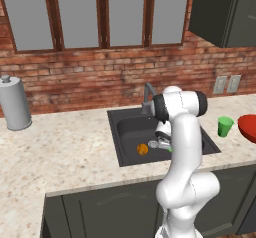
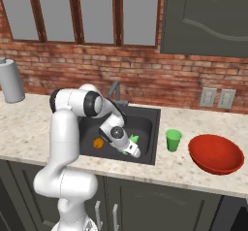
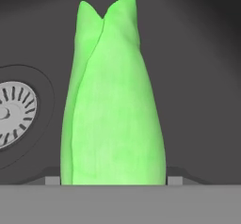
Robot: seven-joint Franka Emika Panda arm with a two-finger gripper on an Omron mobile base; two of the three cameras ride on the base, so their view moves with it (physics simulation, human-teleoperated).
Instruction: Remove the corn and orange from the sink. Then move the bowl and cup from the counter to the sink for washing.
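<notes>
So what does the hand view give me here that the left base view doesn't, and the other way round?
Hand view alone: the bright green husked corn up close, filling the space between the two fingertips of the pincer, with the round silver drain beside it.
Left base view alone: the small round orange on the basin floor, the green tapered cup and part of the red bowl on the speckled counter, the angular faucet.
Shared: the dark charcoal sink.
</notes>
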